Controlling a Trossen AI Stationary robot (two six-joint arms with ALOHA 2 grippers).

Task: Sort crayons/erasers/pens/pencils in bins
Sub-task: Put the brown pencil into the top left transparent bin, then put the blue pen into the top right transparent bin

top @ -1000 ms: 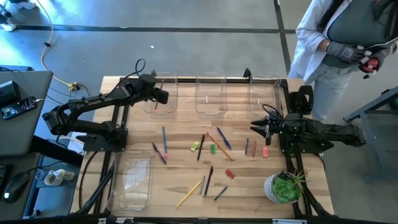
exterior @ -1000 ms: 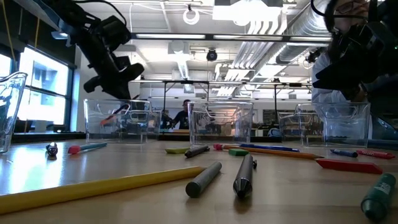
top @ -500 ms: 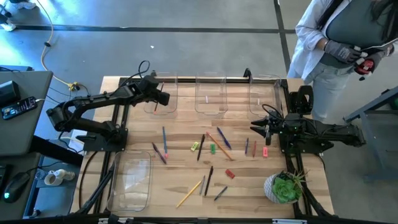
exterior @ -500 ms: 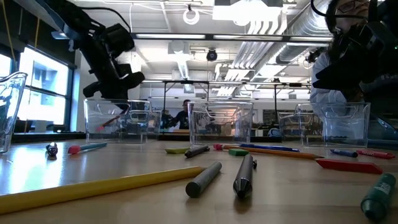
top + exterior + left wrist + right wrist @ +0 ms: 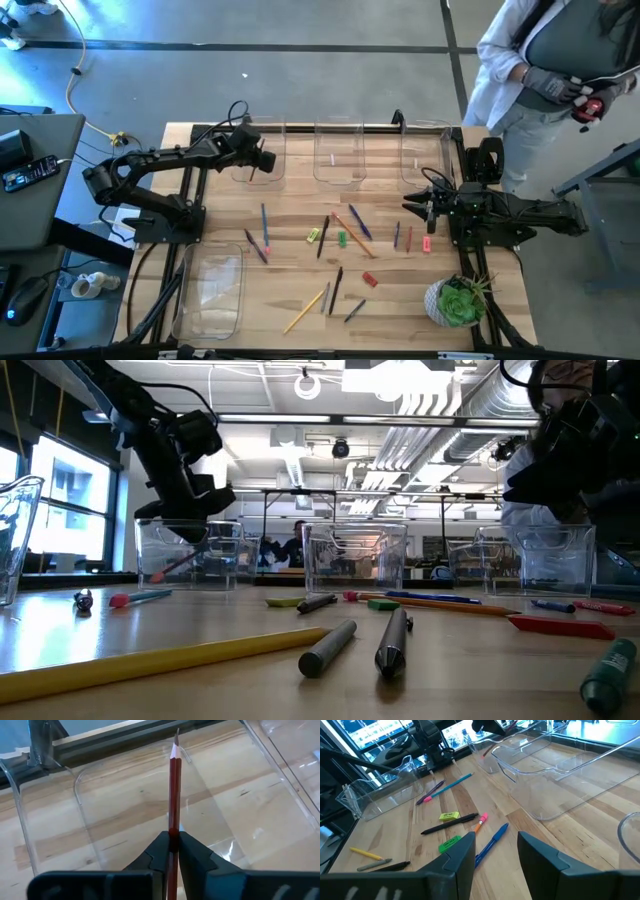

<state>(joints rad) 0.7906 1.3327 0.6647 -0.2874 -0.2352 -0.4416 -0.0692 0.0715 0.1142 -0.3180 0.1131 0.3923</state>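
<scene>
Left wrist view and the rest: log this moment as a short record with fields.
left gripper: over the far-left bin, jaws pinching a red pencil, blunt end pointing into the bin
right gripper: waiting at the table's right side, jaws open, empty
far-left bin: no other item visible inside
loose stationery: pens, pencils, erasers spread over the table middle
long bin: near-left corner, empty
person: standing beyond the far-right corner

Open-plan robotics lab: exposed ceiling ducts (image 5: pixel 440 400), polished concrete floor (image 5: pixel 300 90), wooden test table (image 5: pixel 290 285), side desk (image 5: pixel 40 190) with electronics.
</scene>
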